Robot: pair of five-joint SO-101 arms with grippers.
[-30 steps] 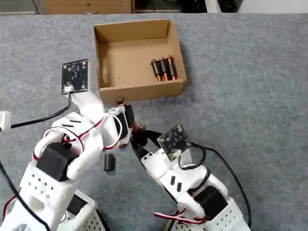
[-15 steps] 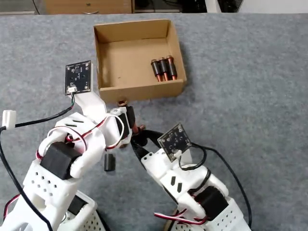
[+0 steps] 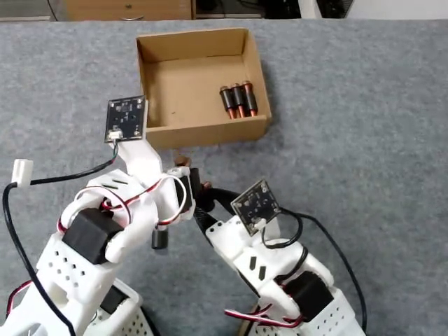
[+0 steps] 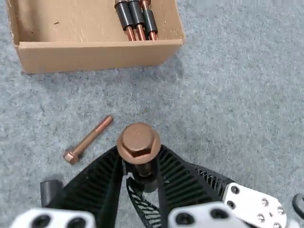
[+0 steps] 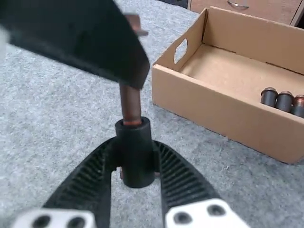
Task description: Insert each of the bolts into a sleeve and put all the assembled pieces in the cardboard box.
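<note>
High view: cardboard box [image 3: 203, 133] sits on the grey counter [image 3: 364, 140] with three assembled pieces [image 3: 238, 101] inside; a loose sleeve [image 3: 159, 239] lies beside the left arm.
Left wrist view: left hand [image 4: 138, 164] pinches a bolt [image 4: 138, 141] below its head; a second bolt [image 4: 88, 140] lies on the counter near the box.
Right wrist view: right hand [image 5: 134, 154] clamps an upright sleeve [image 5: 134, 135], and the held bolt's shank enters its top.

Grey felt covers the table [image 3: 364, 105]; a wooden drawer cabinet [image 3: 126, 8] stands behind.

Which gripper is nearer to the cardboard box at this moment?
Left. The left gripper, shut on a bolt, is just in front of the front wall of the cardboard box. The right gripper, shut on a sleeve, lies in front of it, farther from the box.
</note>
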